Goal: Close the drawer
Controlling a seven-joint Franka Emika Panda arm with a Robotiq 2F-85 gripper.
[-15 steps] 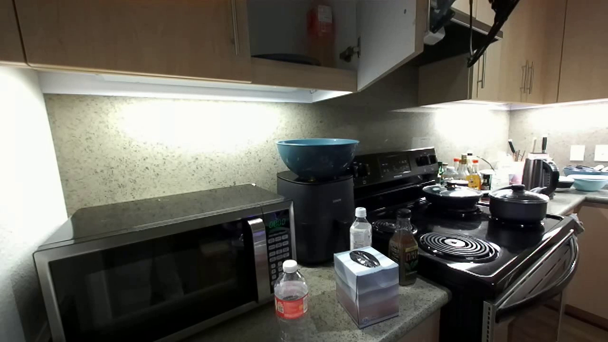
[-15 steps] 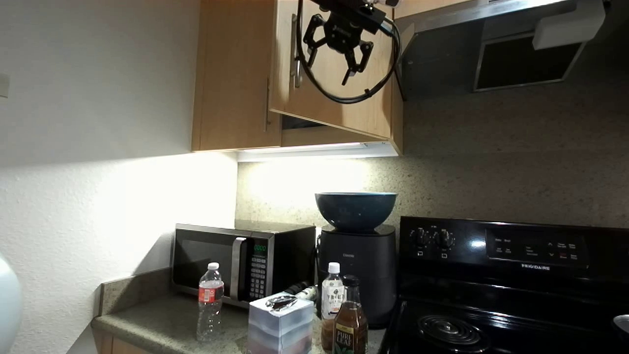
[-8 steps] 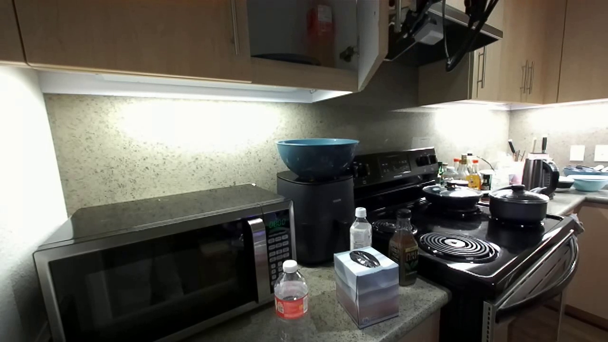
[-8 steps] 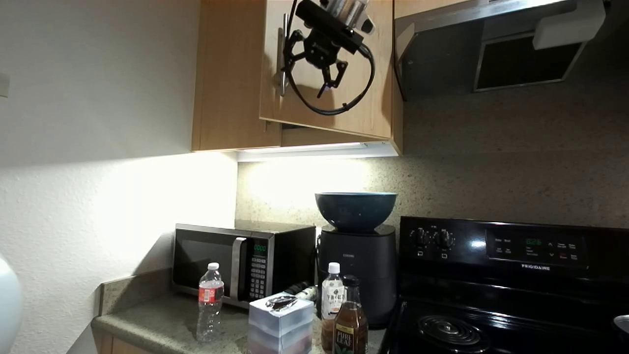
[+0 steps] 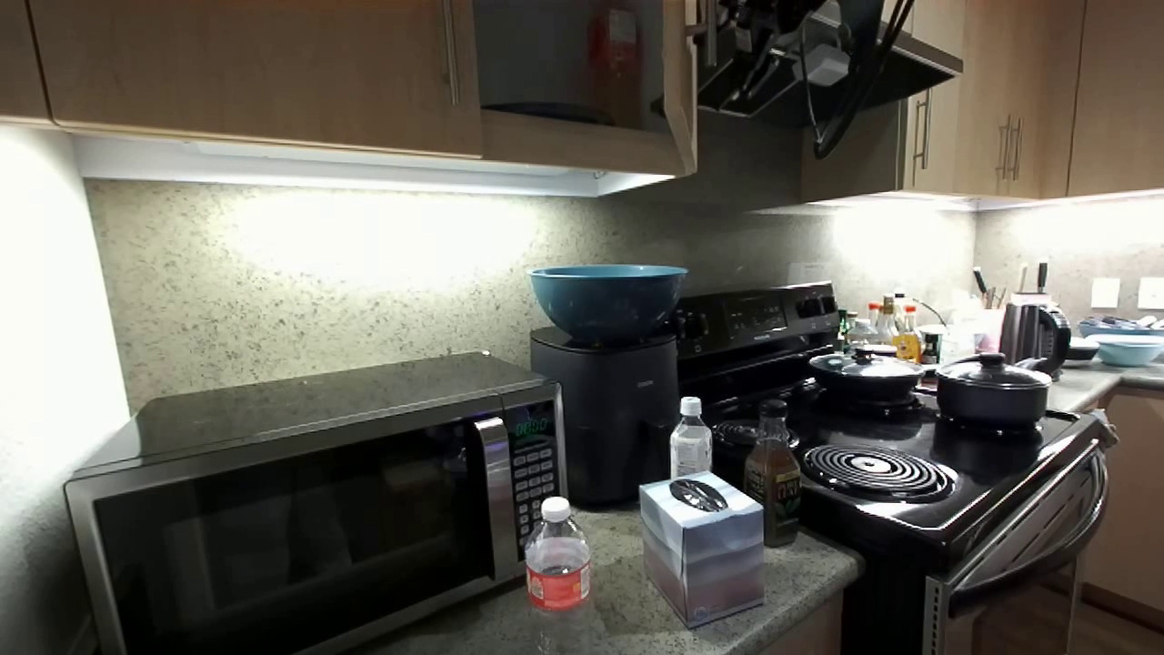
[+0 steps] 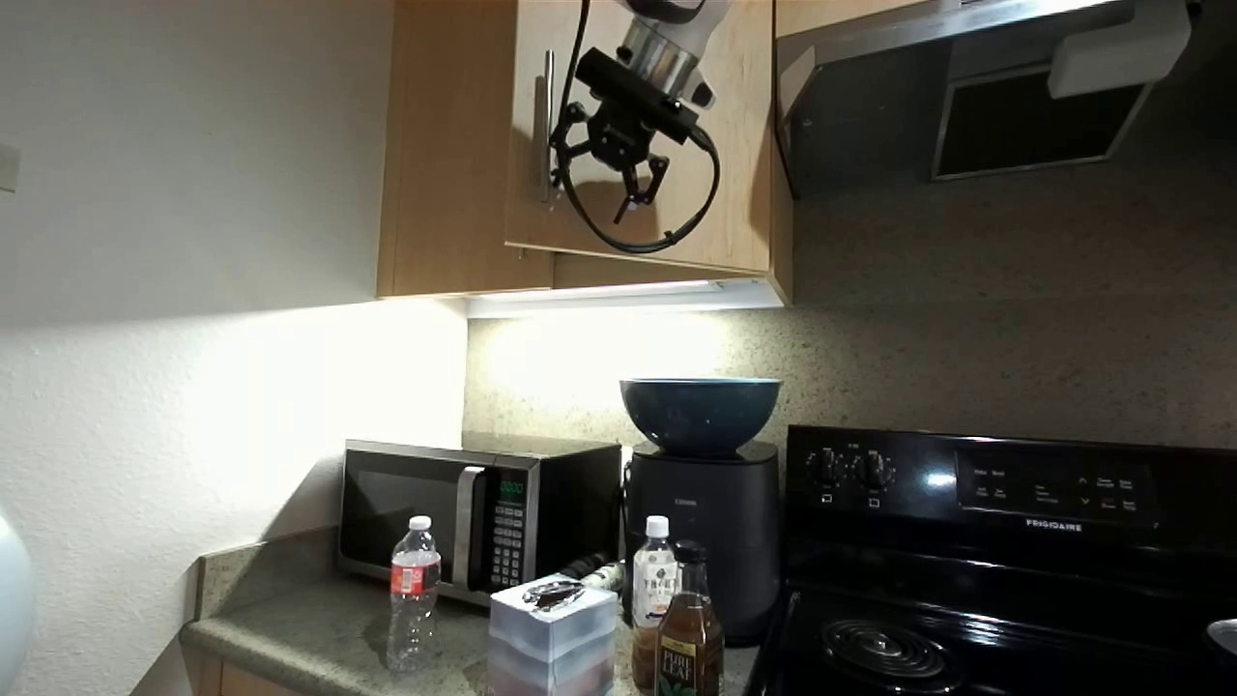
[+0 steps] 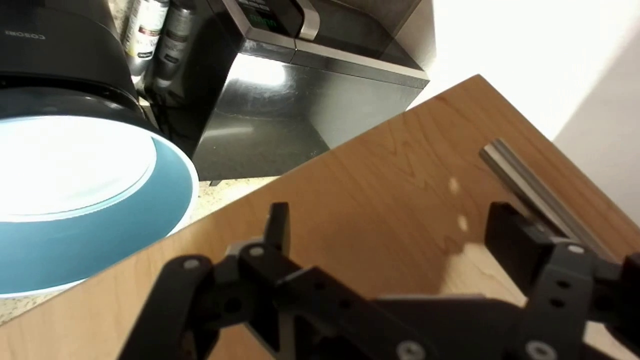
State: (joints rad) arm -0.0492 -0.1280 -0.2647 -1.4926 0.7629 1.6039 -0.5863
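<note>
- Swinging inward, the one open door (image 7: pixel 380 215), just ahead of the pincer (image 6: pixel 588 201), sits nearer its cabinet (image 5: pixel 582 150) than a second ago yet stands ajar; I judge the closing well begun, with more push needed.
- One handle (image 7: pixel 542 192) on it, just beside the pincer; whether they touch, I cannot tell.
- One pincer, spread, pinching nothing.
- Below the pincer, well apart: one bowl (image 5: pixel 607 305), one fryer (image 5: pixel 600 418) under it, one microwave (image 5: pixel 314 505), one box (image 5: pixel 702 550), three bottles (image 5: pixel 773 487) near the box.

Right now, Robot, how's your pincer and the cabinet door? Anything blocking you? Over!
Pincer open, holding nothing. Cabinet door open. Possible snag: bar handle close alongside.
</note>
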